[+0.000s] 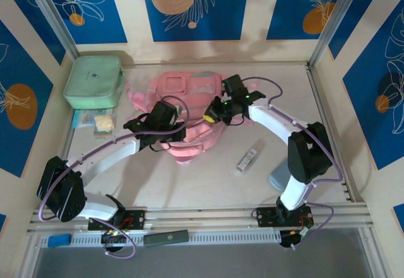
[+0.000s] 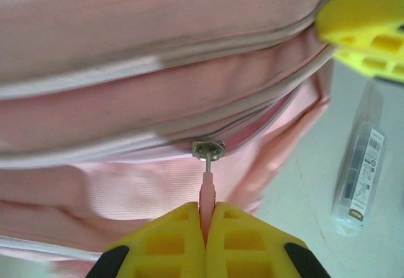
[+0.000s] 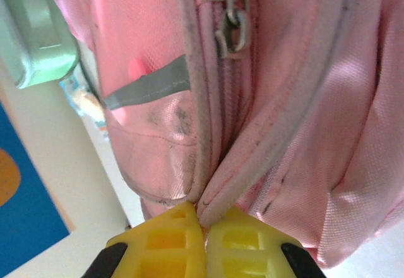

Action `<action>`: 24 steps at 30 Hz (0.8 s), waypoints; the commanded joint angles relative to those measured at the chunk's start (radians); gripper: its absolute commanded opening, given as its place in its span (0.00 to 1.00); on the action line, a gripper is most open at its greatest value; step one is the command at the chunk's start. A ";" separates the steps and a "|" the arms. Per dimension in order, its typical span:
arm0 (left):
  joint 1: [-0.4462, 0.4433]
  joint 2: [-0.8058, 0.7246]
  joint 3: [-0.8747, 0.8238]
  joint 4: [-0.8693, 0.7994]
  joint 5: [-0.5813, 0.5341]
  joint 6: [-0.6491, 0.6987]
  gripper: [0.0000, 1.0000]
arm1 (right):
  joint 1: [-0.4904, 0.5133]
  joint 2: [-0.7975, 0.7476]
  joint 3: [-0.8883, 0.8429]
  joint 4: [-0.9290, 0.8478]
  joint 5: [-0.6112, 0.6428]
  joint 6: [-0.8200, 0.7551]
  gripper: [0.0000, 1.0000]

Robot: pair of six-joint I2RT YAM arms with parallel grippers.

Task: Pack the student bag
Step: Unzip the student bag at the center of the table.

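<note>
The pink student bag (image 1: 183, 98) lies in the middle of the table, under both arms. My left gripper (image 2: 207, 224) is shut on the pink zipper pull (image 2: 207, 193), which hangs from a metal slider (image 2: 208, 149) on the bag (image 2: 139, 101). Seen from above, the left gripper (image 1: 165, 140) sits over the middle of the bag. My right gripper (image 3: 203, 224) is shut on nothing, its tips by a fold of the bag's piped seam (image 3: 252, 164), and from above this gripper (image 1: 212, 116) is at the bag's right side. A second metal zipper pull (image 3: 232, 25) shows higher on the bag (image 3: 158, 120).
A mint-green zipped case (image 1: 95, 81) stands at the back left, with small packets (image 1: 95, 122) in front of it. A clear pen-shaped package (image 1: 248, 158) lies right of the bag, also visible as the package (image 2: 361, 167) beside the right gripper's yellow finger (image 2: 366, 25).
</note>
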 commanded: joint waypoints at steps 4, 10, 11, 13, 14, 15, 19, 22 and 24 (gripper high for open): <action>0.008 -0.025 -0.006 -0.224 -0.107 0.085 0.00 | -0.182 -0.013 0.048 0.006 -0.009 -0.172 0.00; -0.020 0.004 0.014 -0.074 -0.007 0.049 0.00 | -0.091 -0.044 0.011 0.023 0.014 -0.025 0.38; -0.025 0.003 0.011 -0.041 0.002 0.035 0.00 | -0.066 -0.048 0.001 0.030 0.024 0.006 0.45; -0.035 0.005 0.006 0.024 0.026 0.007 0.00 | -0.007 -0.061 -0.032 0.058 0.069 0.084 0.61; -0.036 0.011 0.006 0.043 0.033 0.000 0.00 | 0.020 -0.065 -0.046 0.066 0.094 0.126 0.66; -0.038 0.017 0.008 0.056 0.034 -0.007 0.00 | 0.049 -0.068 -0.069 0.085 0.118 0.174 0.71; -0.047 0.043 0.026 0.070 0.040 -0.006 0.00 | 0.150 -0.052 -0.089 0.154 0.208 0.280 0.77; -0.046 0.046 0.030 0.057 0.029 0.006 0.00 | 0.165 -0.020 -0.037 0.126 0.260 0.282 0.78; -0.047 0.037 0.025 0.041 0.007 0.020 0.00 | 0.156 -0.003 -0.019 0.145 0.274 0.250 0.66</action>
